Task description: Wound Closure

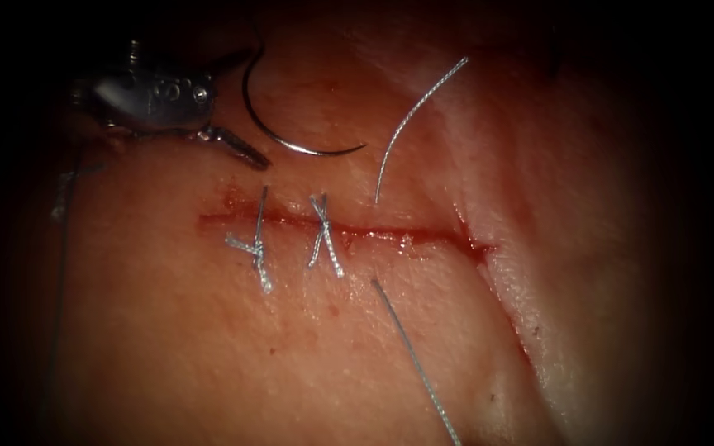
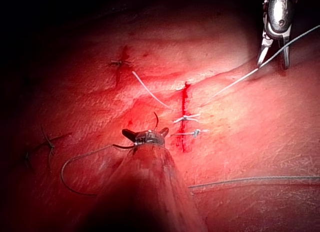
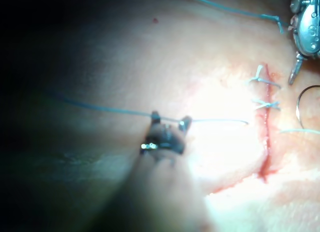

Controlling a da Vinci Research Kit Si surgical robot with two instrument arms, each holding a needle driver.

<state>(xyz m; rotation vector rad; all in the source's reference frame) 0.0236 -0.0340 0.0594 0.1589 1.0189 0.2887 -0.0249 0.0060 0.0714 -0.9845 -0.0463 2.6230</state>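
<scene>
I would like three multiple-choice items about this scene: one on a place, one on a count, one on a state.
1. Where is the needle?
A) on the tissue above the cut, beside the left tool
B) across the cut
C) beyond the cut's right end

2. How many tied stitches cross the cut?
A) one
B) two
C) four

3. The cut right of the stitches is:
A) open
B) stitched shut
C) covered by a tool

Key: A, the needle lies on the tissue, apart from the left tool; B, two knots sit side by side; A, a red gap with no thread over it. The right tool is at the thread.
</scene>
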